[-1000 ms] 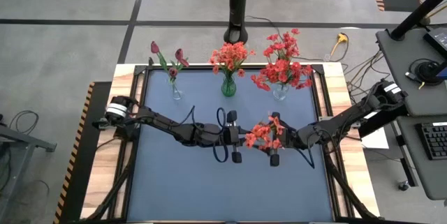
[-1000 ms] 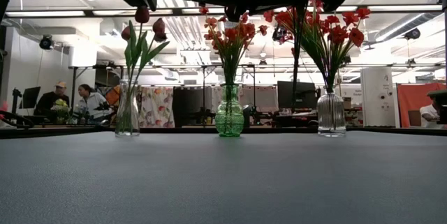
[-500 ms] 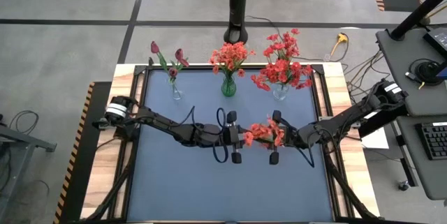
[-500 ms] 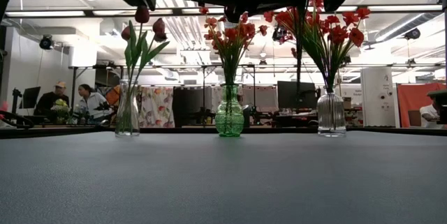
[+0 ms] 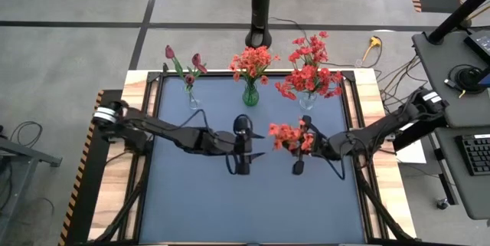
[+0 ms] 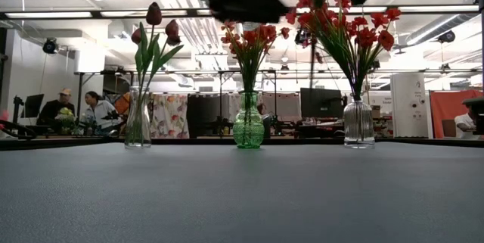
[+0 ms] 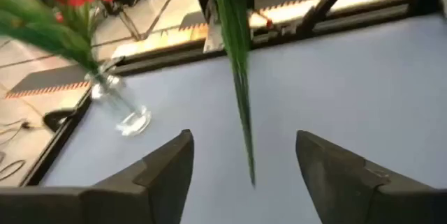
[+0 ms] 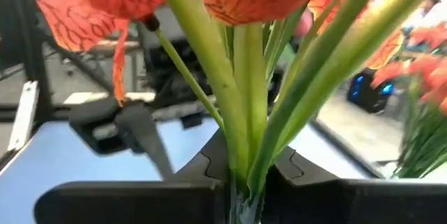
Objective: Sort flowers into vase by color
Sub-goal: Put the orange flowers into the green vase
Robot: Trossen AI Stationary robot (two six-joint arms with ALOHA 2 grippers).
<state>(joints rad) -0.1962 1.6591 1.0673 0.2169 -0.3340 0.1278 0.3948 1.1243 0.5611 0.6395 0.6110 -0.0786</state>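
**Right gripper holds the red flower stem above the worktop**

Above the middle of the blue worktop (image 5: 191, 200), the right gripper (image 8: 244, 182) is clamped on the green stems of a red flower bunch (image 5: 291, 136). Just beside it, the left gripper (image 7: 241, 175) has its fingers apart, holding nothing. Along the far edge stand three vases: tulip buds (image 5: 182, 63) at left, a green vase (image 5: 250, 93) in the centre, and a clear vase (image 5: 307, 100) of red flowers at right.
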